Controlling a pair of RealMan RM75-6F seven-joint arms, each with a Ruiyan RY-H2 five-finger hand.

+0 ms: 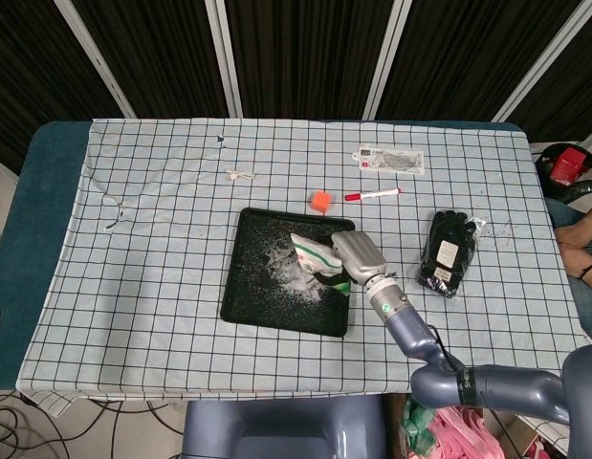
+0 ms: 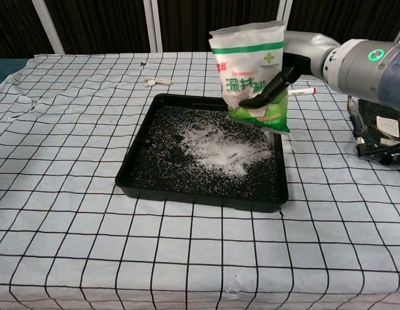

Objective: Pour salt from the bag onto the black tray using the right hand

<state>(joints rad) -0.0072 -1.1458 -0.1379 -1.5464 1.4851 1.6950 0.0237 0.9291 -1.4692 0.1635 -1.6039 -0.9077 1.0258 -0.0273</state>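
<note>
My right hand (image 2: 277, 84) (image 1: 358, 256) grips a white and green salt bag (image 2: 250, 71) (image 1: 317, 256) by its lower half, holding it nearly upright above the right side of the black tray (image 2: 138, 161) (image 1: 240, 287). A white heap of salt (image 2: 219, 147) (image 1: 294, 273) lies spread over the tray's middle and right part. The bag's top edge points up and slightly left. My left hand shows in neither view.
A black packaged item (image 1: 449, 251) (image 2: 382, 132) lies right of the tray. Behind the tray are an orange cube (image 1: 320, 200), a red marker (image 1: 372, 194) (image 2: 302, 91), a white packet (image 1: 391, 159) and a small white cable (image 1: 241, 174) (image 2: 156, 82).
</note>
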